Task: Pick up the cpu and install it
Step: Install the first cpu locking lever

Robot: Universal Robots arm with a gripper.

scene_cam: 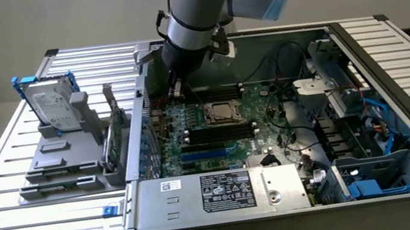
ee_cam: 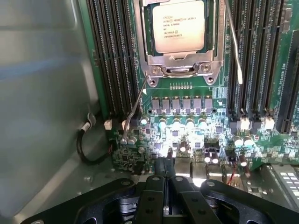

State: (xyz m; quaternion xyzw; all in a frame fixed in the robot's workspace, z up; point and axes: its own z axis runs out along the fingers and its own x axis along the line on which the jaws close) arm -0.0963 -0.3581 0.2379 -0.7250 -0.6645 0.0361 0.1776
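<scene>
cpu (ee_cam: 178, 25) seated in socket (ee_cam: 180, 70); gripper (ee_cam: 166, 163) closed

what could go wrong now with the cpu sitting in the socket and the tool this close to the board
1. The shut tool sits low over the small capacitors beside the socket frame; a slight drift could knock one.
2. A wire lever sticks out loose near the tool and might snag on it.
3. With that lever loose, the cpu may not be clamped, so a bump could shift it.
</scene>
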